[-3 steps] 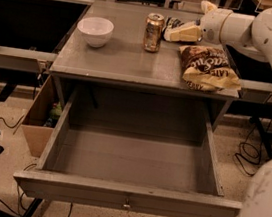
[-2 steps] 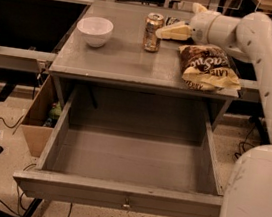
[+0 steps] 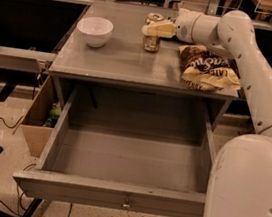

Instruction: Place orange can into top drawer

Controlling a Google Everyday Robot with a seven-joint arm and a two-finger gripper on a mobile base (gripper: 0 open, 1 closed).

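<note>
Hanging over the grey metal bench's [image 3: 117, 60] far side, the gripper [image 3: 158, 29] is covering the small orange-bronze metal can's [image 3: 151, 42] top. The gripper is fully open and has no hold; a glancing one is perhaps risking a topple.

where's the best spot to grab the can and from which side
Around its round side wall, about mid-height: the can stands upright on the table, so its straight sides suit a sideways pinch. Come in level from the side of the chip bag, where the gripper sits at the can's upper part.
</note>
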